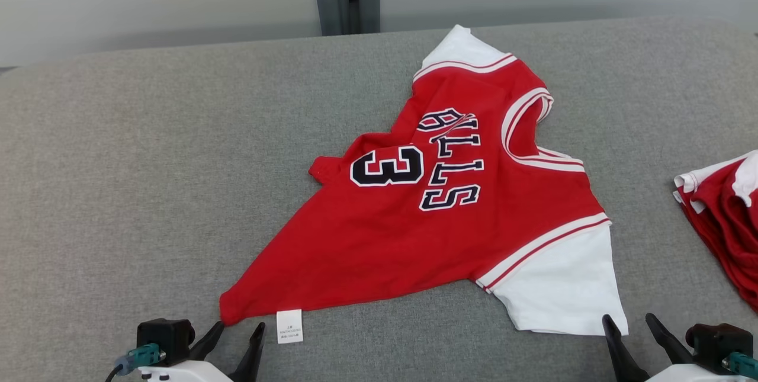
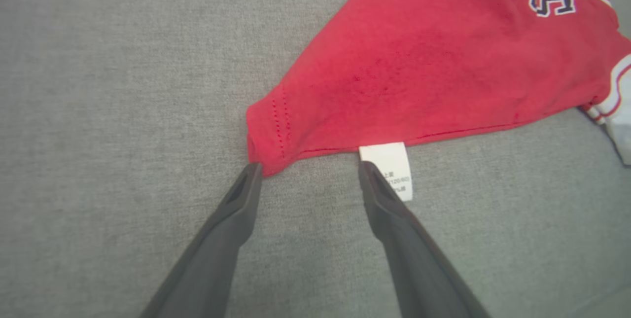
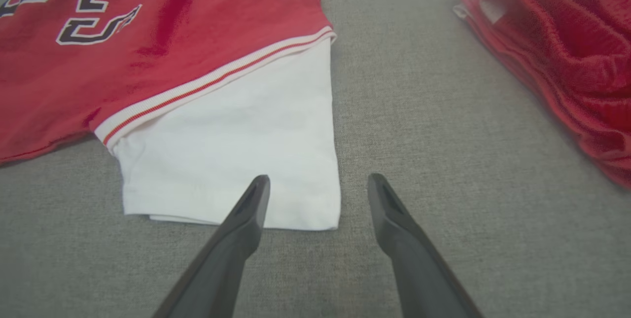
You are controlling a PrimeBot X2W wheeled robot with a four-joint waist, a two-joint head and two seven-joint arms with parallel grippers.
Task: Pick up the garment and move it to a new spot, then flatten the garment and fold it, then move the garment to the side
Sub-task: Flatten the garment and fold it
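Both end effectors sit closest, at the near edge of the grey cloth-covered tabletop. The left end effector has its fingers spread wide and holds nothing. One tip is just at the garment's hem corner and the other lies over the one white care label. The right end effector is likewise spread and empty, with one finger over the near white sleeve and the other over bare cloth.

One red jersey, the garment, lies face up mid-tabletop. Its long axis runs left to right, with the neckline toward the robot's right and the hem toward its left, so the lettering and the "3" read sideways. The hem is skewed, one corner drawn out near-left. Its second white sleeve points to the far edge. One pile of red-and-white clothes lies well apart at the right; how many it holds I cannot tell.
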